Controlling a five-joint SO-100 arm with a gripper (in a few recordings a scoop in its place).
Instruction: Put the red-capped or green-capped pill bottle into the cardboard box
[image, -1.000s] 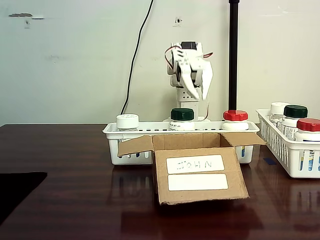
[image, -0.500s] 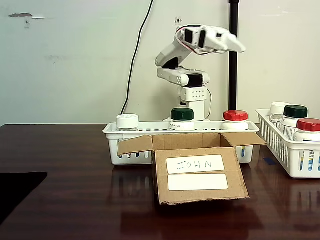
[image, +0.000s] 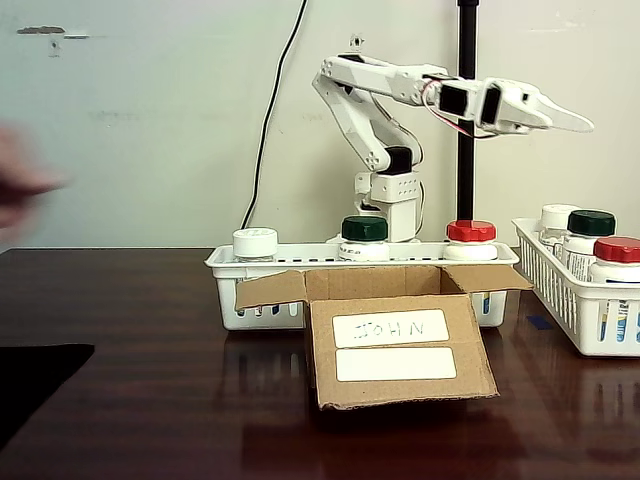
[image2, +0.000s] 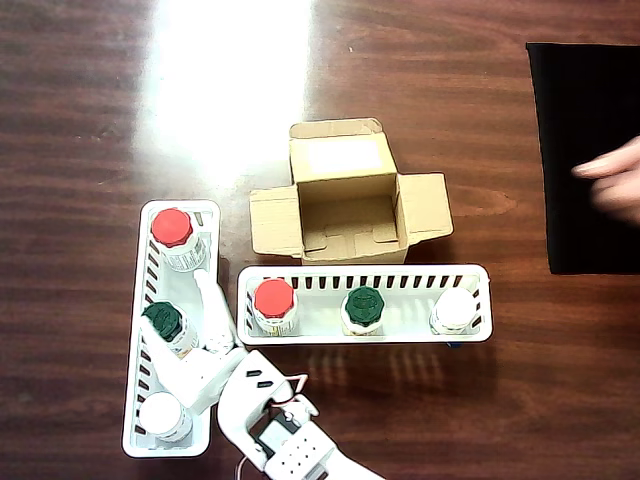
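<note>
White SO-100 arm (image: 372, 110), black servo blocks, red/white wires at wrist; white tapered gripper (image: 572, 122) fingers.

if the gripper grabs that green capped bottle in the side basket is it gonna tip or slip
The green-capped bottle stands upright, taller than wide, so a sideways nudge could probably tip it, though the side basket wall and neighbouring bottles might catch it. Its plastic looks smooth, so it may slip in a light pinch. The gripper looks open around it, above.
</note>
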